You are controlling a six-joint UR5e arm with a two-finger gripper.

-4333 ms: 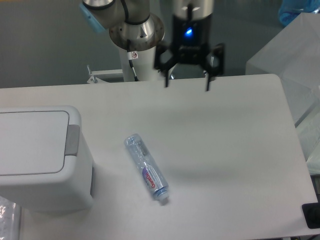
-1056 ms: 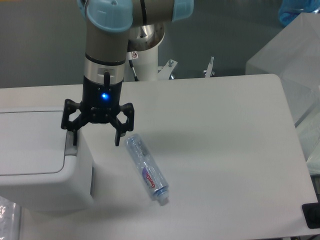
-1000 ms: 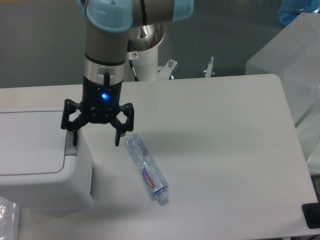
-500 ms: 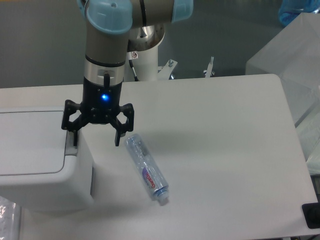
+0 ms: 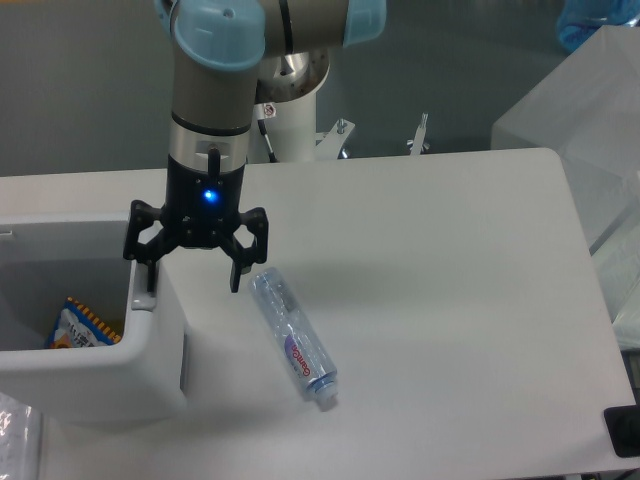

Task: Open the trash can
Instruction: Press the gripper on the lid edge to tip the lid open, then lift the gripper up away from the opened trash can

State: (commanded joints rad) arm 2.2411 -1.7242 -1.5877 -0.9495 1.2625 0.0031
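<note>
White tabletop (image 5: 430,260) is filling most of my view, with grey floor behind it. At the left edge the trash can (image 5: 120,370) is sitting with its top open, and I am seeing a colourful wrapper (image 5: 82,324) lying inside. I am holding the gripper (image 5: 192,282) over the can's right rim, its fingers spread wide and gripping nothing; one fingertip is touching the grey tab there. Just beside it, a clear bottle (image 5: 293,337) is lying on its side.

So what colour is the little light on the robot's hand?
Blue. It glows on the gripper body, clear in the fixed camera view.
</note>
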